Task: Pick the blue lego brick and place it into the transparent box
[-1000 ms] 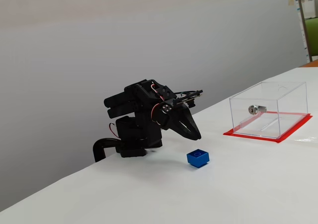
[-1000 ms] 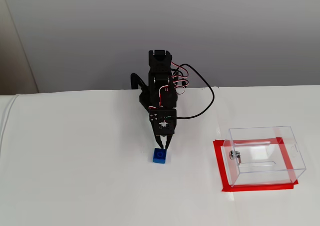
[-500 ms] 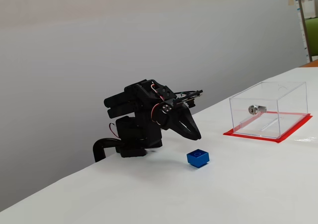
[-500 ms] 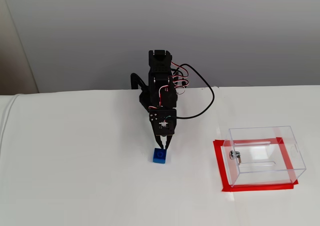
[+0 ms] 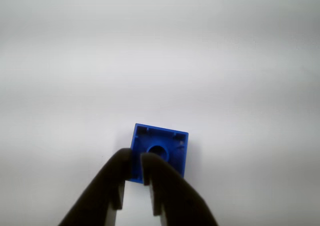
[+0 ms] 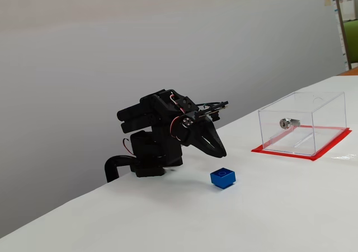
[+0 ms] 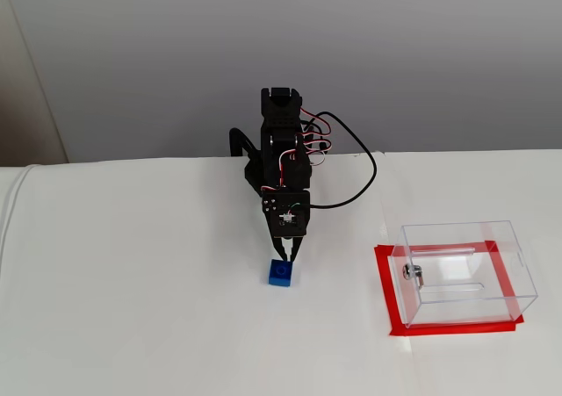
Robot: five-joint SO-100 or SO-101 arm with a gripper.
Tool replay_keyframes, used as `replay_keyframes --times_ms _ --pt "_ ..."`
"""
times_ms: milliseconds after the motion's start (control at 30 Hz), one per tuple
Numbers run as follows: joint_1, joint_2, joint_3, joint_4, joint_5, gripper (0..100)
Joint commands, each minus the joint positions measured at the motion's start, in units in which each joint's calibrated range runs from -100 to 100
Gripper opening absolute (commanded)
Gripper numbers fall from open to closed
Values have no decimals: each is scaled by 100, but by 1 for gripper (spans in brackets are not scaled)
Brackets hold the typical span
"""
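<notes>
The blue lego brick (image 5: 162,143) lies on the white table, with its hollow underside up in a fixed view (image 6: 223,177). My black gripper (image 5: 136,158) hangs just above and behind it, apart from it in a fixed view (image 6: 220,151). Its jaws are almost together, with only a thin gap, and hold nothing. In the other fixed view the gripper tip (image 7: 284,255) points down at the brick (image 7: 281,273). The transparent box (image 6: 302,123) with its silver lock (image 6: 288,123) stands on a red mat to the right, and also shows in the other fixed view (image 7: 465,269).
The arm's black base (image 6: 146,157) stands at the table's back edge by a grey wall. Wires (image 7: 351,172) loop from the arm toward the box side. White table (image 7: 132,282) spreads around the brick.
</notes>
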Motion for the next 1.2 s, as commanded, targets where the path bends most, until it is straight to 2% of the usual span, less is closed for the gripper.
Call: replay_keyframes --times_ms 0,867,1167 --pt "-11 -59 59 12 27 2" --pt "-11 -59 50 47 -15 3" --pt "-11 -59 -40 99 22 20"
